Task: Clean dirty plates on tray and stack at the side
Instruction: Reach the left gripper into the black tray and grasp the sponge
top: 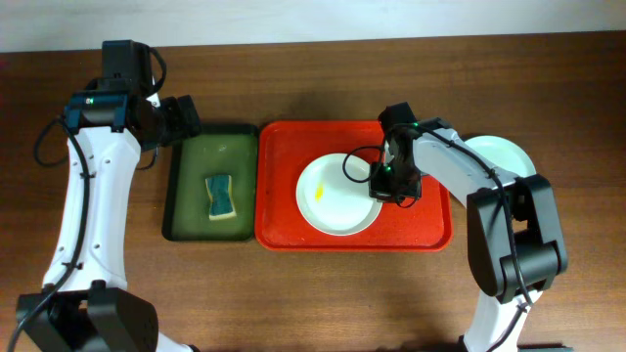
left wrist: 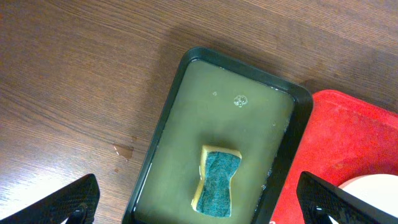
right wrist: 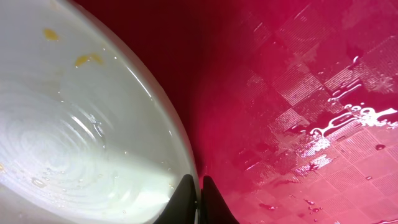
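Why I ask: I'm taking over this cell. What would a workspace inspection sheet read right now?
Surface: wooden table, bare around the trays.
Job's things: red tray, wet; white plate on it, with yellow smears; pale plate on the table right of the tray, partly hidden by the right arm.
Job's cleaning things: green tray of murky liquid holding a sponge.
Tools: left tool open above the green tray; right tool seemingly shut on the white plate's rim.
Cables: black cable loops over the white plate.
Surroundings: pale strip beyond the table's far edge.
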